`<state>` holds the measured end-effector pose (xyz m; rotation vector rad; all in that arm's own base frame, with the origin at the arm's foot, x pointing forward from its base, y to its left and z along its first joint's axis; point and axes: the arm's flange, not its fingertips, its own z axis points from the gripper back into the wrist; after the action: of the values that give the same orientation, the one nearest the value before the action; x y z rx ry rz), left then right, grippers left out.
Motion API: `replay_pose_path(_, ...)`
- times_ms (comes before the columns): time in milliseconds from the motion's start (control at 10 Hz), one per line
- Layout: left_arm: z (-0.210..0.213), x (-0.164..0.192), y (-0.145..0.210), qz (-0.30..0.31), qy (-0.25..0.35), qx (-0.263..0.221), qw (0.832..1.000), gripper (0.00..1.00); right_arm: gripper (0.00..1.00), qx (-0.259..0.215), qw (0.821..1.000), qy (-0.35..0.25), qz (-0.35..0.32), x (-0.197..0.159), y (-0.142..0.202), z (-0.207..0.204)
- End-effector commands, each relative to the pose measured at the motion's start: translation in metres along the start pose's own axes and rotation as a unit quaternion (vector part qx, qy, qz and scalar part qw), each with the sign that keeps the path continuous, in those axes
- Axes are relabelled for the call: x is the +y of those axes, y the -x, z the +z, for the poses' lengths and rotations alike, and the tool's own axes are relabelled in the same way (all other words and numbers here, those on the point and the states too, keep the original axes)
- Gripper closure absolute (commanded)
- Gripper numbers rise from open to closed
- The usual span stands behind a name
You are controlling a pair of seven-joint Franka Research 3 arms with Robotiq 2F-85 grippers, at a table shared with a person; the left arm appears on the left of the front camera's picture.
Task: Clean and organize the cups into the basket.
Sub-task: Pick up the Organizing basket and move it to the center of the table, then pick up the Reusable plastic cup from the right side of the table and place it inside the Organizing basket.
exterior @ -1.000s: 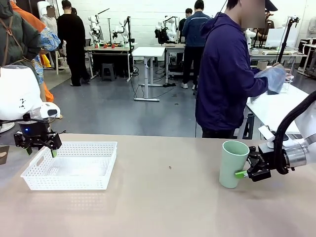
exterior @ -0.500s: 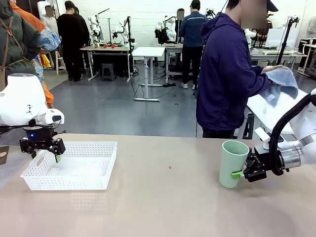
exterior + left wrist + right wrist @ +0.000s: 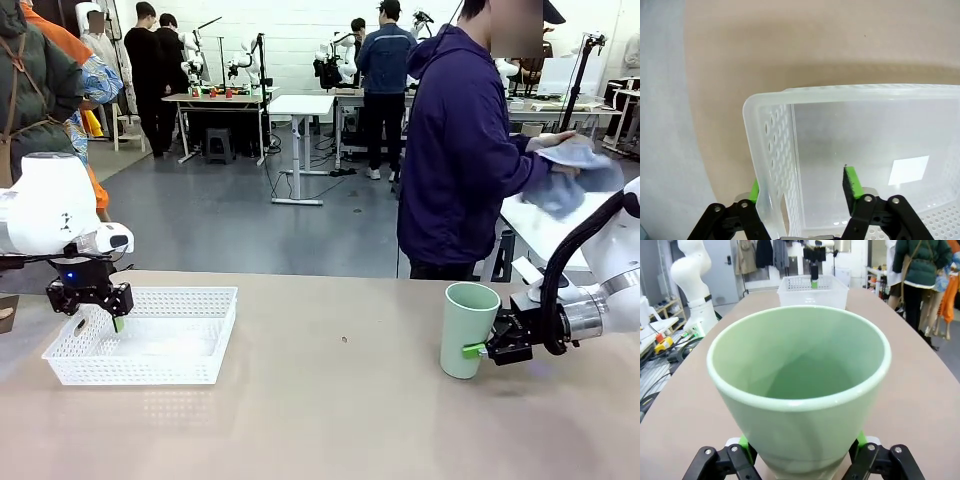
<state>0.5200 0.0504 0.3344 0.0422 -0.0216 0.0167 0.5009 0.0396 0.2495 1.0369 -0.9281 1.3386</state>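
Tabletop (image 3: pixel 330 410) in workshop (image 3: pixel 250 215): right pincer (image 3: pixel 468 350) grasps mint cup (image 3: pixel 468 322), left pincer (image 3: pixel 98 321) gapes astride basket (image 3: pixel 140 374) wall.

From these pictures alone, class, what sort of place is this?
Most likely a robotics lab: the right gripper around a mint green cup, the left gripper at a white basket, and rows of white workbenches on a grey floor behind.
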Motion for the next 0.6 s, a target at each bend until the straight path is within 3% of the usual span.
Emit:
replay_pose_path(0, 0.0022, 0.0041, -0.0015, -0.010, 0.006, 0.000, 1.000, 1.00, 1.00, -0.005, 1.000, -0.008, 0.007, -0.0033, 0.0012, -0.0004)
replay_pose_path(200, 0.0035, 0.0051, -0.0003, -0.011, 0.004, -0.002, 1.000, 1.00, 1.00, -0.004, 1.000, -0.012, 0.009, -0.0027, 0.0015, -0.0012)
replay_pose_path(300, 0.0043, 0.0049, 0.0003, -0.012, 0.004, -0.002, 1.000, 0.94, 0.75, -0.003, 1.000, -0.013, 0.009, -0.0022, 0.0014, -0.0014)
replay_pose_path(400, 0.0046, 0.0047, 0.0005, -0.011, 0.004, -0.001, 1.000, 1.00, 0.75, -0.002, 1.000, -0.014, 0.009, -0.0019, 0.0015, -0.0014)
replay_pose_path(500, 0.0052, 0.0045, 0.0007, -0.011, 0.003, -0.001, 1.000, 1.00, 1.00, -0.002, 1.000, -0.014, 0.009, -0.0018, 0.0015, -0.0013)
